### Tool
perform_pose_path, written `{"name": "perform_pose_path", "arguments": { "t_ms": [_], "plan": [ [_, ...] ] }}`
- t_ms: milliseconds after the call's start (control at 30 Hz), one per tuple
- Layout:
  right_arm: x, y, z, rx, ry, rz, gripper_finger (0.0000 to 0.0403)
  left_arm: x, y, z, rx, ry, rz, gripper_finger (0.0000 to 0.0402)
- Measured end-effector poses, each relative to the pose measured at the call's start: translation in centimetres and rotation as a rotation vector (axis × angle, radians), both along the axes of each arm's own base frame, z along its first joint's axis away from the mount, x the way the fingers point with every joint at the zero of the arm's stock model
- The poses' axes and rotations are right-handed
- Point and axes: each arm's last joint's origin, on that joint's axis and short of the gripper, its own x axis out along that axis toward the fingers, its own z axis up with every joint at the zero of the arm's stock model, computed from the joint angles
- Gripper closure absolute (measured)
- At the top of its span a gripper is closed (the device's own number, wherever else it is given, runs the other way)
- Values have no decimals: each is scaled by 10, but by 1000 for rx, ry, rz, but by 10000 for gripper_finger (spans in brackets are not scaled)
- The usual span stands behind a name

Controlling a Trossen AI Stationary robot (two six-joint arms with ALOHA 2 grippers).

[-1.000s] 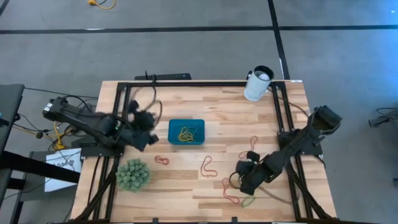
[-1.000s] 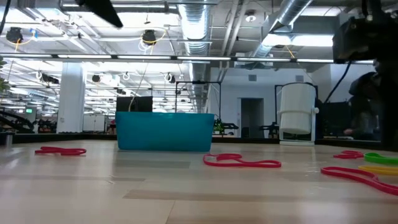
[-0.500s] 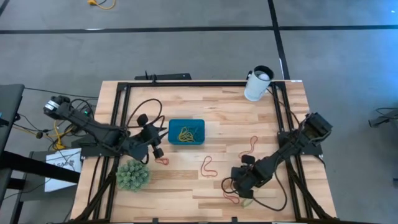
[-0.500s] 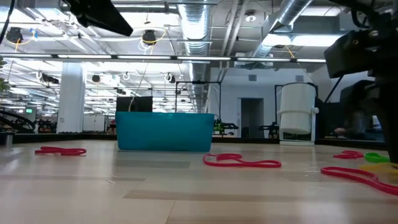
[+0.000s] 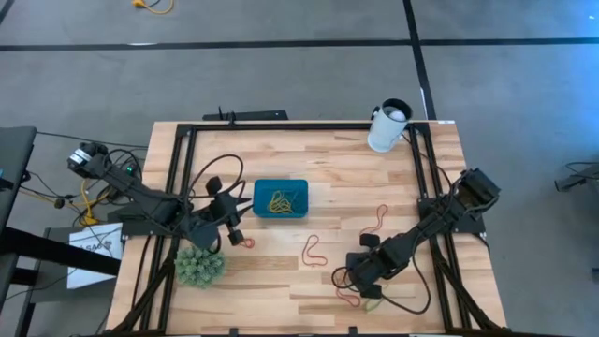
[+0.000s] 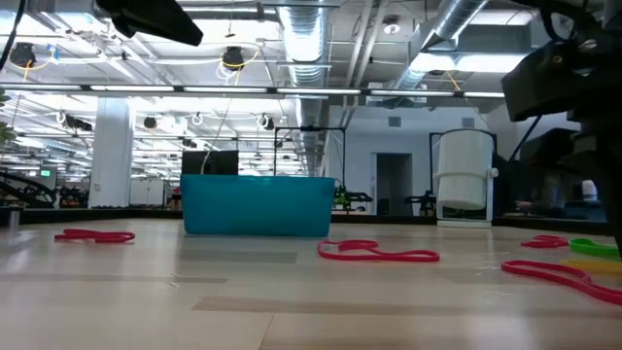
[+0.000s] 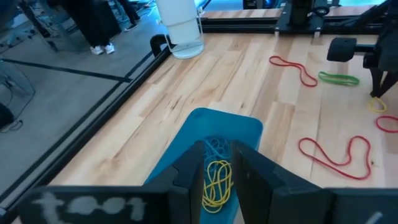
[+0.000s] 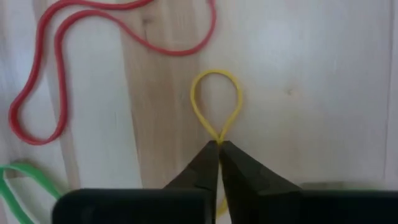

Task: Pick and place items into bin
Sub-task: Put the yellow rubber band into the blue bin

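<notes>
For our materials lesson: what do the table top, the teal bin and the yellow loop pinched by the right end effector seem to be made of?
Table top: looks like pale wood, matt, with visible plank seams and grain.
Teal bin: probably moulded plastic, with smooth even colour and rounded corners.
Yellow loop: likely rubber or a similar elastic; it is thin and bends into a teardrop where the right end effector pinches it.

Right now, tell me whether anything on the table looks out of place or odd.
Two things stand out. The white cup sits upright at the table's far right corner, just inside the black frame rail. A green spiky ball sits near the left front, unlike the bands. Otherwise, loose bands lie scattered and the right gripper has its jaws pinched on a yellow band.
</notes>
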Motion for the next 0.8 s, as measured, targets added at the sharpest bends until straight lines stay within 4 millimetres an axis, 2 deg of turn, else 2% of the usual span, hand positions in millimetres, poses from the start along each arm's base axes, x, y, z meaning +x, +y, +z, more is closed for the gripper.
{"name": "perform_pose_path", "arguments": {
  "t_ms": [233, 467, 633, 700, 800],
  "plan": [
    [6, 3, 16, -46, -79, -3, 400, -1, -1, 0, -9, -5, -1, 333],
    [22, -3, 64, -155, -317, -20, 402, -1, -1, 0, -5, -11, 8, 333],
    [43, -23, 98, -354, -584, -100, 402, -1, 1, 1, 34, -48, 81, 333],
    [60, -36, 106, -400, -684, -124, 402, -2, 2, 2, 54, -59, 106, 333],
    [89, -58, 117, -367, -841, -175, 403, -2, 3, 2, 73, -67, 128, 333]
  ]
}}
